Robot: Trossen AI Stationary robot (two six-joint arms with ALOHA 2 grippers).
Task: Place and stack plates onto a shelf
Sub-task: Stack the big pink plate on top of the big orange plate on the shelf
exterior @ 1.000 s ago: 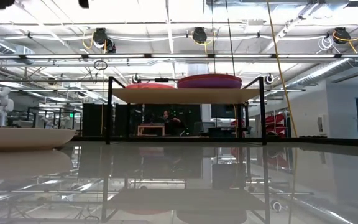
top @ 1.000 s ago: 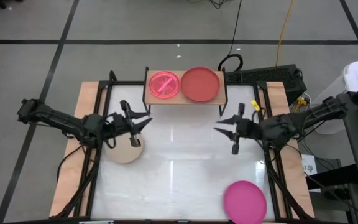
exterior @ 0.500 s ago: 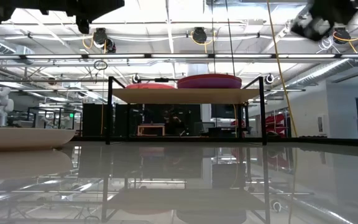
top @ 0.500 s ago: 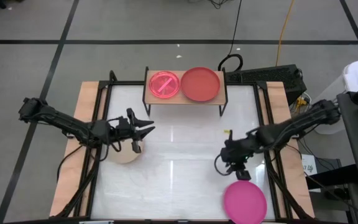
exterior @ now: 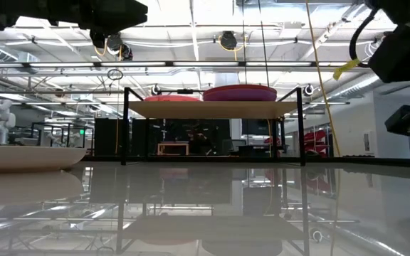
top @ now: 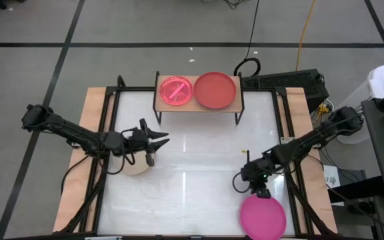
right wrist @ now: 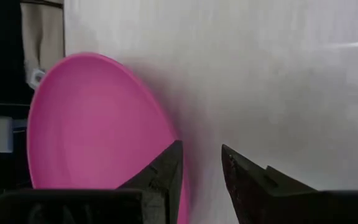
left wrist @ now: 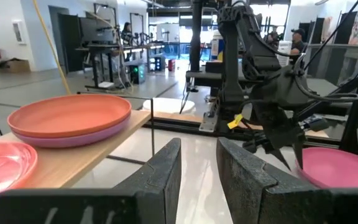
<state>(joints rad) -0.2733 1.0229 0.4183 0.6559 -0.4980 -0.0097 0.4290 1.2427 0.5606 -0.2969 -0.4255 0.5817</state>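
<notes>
Magenta plate [top: 263,217] lies flat at the table's near right corner, and the right gripper [top: 257,189] hangs just over its far rim, jaws a narrow gap apart and empty, one finger above the rim, the other over bare table. It's far the nearer arm. Left gripper [top: 153,141] waits over the beige plate [top: 133,164], also narrowly parted, holding nothing. Across the glossy white tabletop [top: 192,167] stands the shelf [top: 237,103], carrying a small pink plate [top: 177,90] beside a red plate [top: 215,89] stacked on a purple one. Beyond, a bright open workshop.
</notes>
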